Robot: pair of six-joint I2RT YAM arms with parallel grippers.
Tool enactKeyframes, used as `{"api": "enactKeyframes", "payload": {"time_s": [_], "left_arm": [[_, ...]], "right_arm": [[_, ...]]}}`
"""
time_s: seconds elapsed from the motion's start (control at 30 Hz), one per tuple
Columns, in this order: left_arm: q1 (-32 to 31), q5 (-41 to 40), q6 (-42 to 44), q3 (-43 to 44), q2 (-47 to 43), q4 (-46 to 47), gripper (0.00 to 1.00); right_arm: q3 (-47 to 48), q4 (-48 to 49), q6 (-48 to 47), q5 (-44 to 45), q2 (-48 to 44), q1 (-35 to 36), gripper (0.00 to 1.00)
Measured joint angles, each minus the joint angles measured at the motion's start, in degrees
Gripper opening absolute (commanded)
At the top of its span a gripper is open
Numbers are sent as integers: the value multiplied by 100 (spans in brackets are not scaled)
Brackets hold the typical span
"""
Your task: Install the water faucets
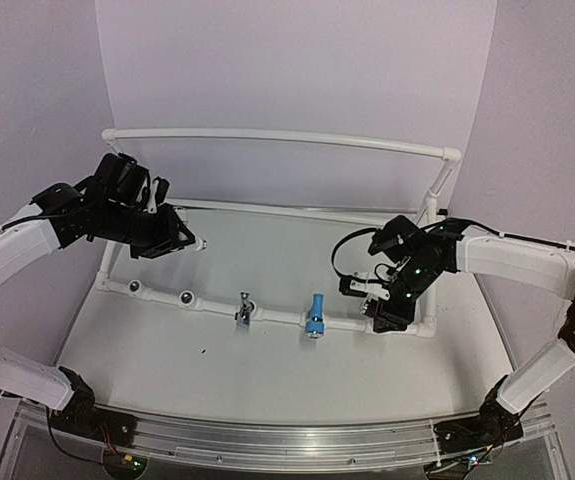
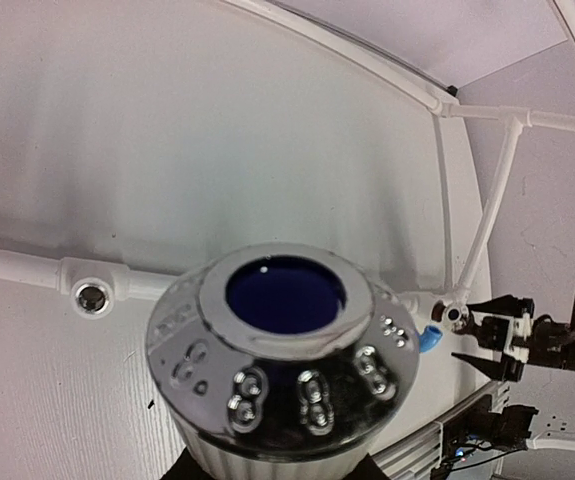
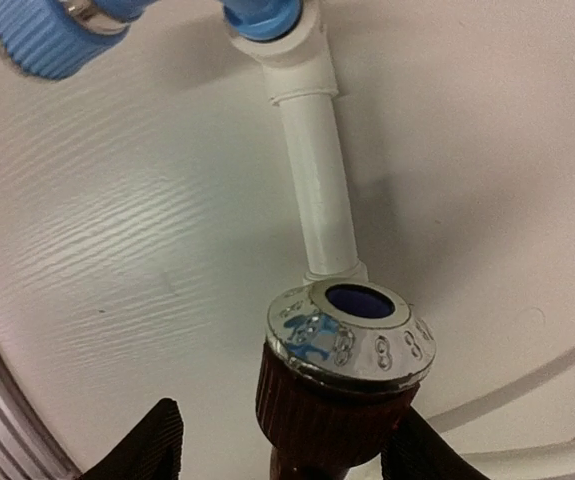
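The left claw point(image 1: 187, 243) hangs above the desk point(image 1: 267, 250), apart from the pipe frame point(image 1: 207, 303), where two open sockets point(image 1: 135, 287) sit beside a fitted chrome tap point(image 1: 244, 310) and blue tap point(image 1: 314, 318). The right claw point(image 1: 382, 308) is at the rail's right end. The left wrist view shows a white tap point(image 2: 285, 360) held aloft, evidently clamped. The right wrist view shows a brown tap point(image 3: 342, 370) at the pipe's end between the fingers point(image 3: 152, 445). A gap shows on one side, so I cannot tell whether they grip it. Two taps look installed and two remain.

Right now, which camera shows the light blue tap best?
Top external: the whole light blue tap shows, seated on the front pipe. Right wrist crops it at the picture's top edge; left wrist catches only a sliver.
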Motion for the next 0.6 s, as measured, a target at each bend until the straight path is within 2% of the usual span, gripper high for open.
{"api": "enactKeyframes", "payload": {"time_s": [0.03, 0.13, 0.2, 0.33, 0.47, 0.6], "left_arm": [[0, -1, 3, 0, 11, 0, 0], [0, -2, 8, 0, 63, 0, 0], [0, -2, 10, -19, 76, 0, 0], [0, -8, 32, -156, 74, -13, 0], [0, -136, 26, -379, 60, -158, 0], [0, -452, -74, -746, -47, -390, 0]], "right_arm": [[-7, -113, 31, -105, -38, 132, 68], [-10, -410, 114, -416, -93, 357, 88], [9, -589, 123, -544, -116, 349, 96], [331, -848, 204, -869, -326, 309, 98], [1056, -902, 292, -1292, -580, 183, 98], [1660, -691, 631, -1602, -705, -363, 98]]}}
